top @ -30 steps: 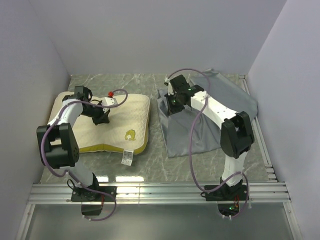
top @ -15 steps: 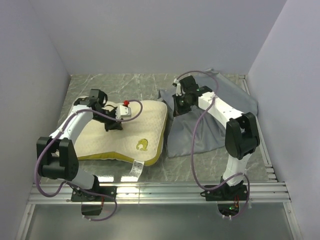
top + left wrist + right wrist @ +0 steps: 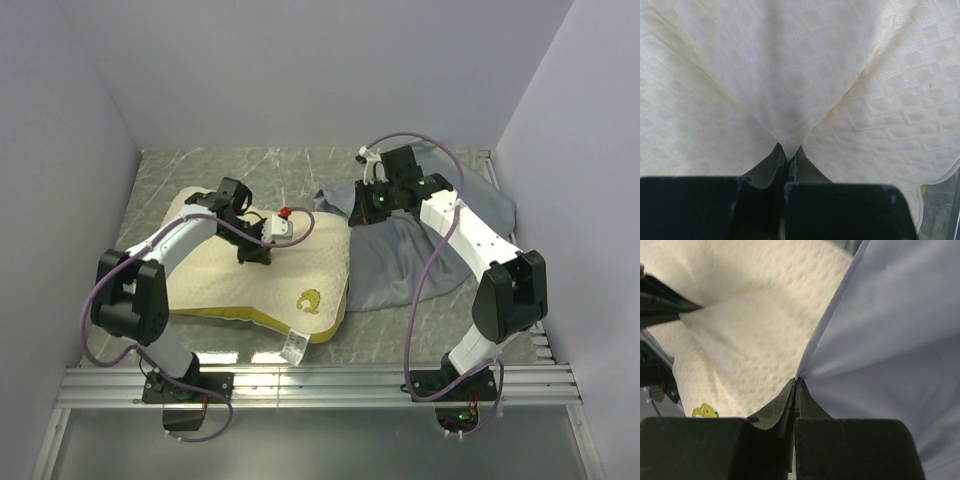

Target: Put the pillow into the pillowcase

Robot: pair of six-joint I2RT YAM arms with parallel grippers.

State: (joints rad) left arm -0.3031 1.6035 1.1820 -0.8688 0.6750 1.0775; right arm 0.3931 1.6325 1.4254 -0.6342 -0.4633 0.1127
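A: What is shown from above that is missed by the wrist cameras?

B: The whole layout. The pillow (image 3: 230, 285) is seen lying on the left half of the marbled table (image 3: 260, 165). Its yellow-green logo (image 3: 309, 299) and white label tag (image 3: 294, 346) are found at its near right corner. The pillowcase (image 3: 400, 265) is spread wrinkled on the right half, with its left edge raised just beside the pillow's right end.

A: And what is added by the wrist views?

B: The grips. In the left wrist view the left gripper (image 3: 788, 150) is seen closed on a pinched ridge of the pillow's dotted cover, and the cloth is drawn up into a tent. In the right wrist view the right gripper (image 3: 795, 382) is seen clamped on the hem of the pillowcase, with the pillow right beside that hem. Whether the pillow's end is past the hem cannot be told.

A: How many of each are counted?

B: One pillow, one pillowcase, one logo and one tag are counted. There are two arms, the left arm (image 3: 180, 237) and the right arm (image 3: 470, 235), and two grippers.

A: What else is noted, and what is blocked?

B: Pale walls (image 3: 320, 70) are seen on three sides, and an aluminium rail (image 3: 320, 380) along the near edge. Purple cables (image 3: 410, 340) are looped along both arms. Part of the pillow's top is covered by the left arm, and the pillowcase is crossed by the right arm.
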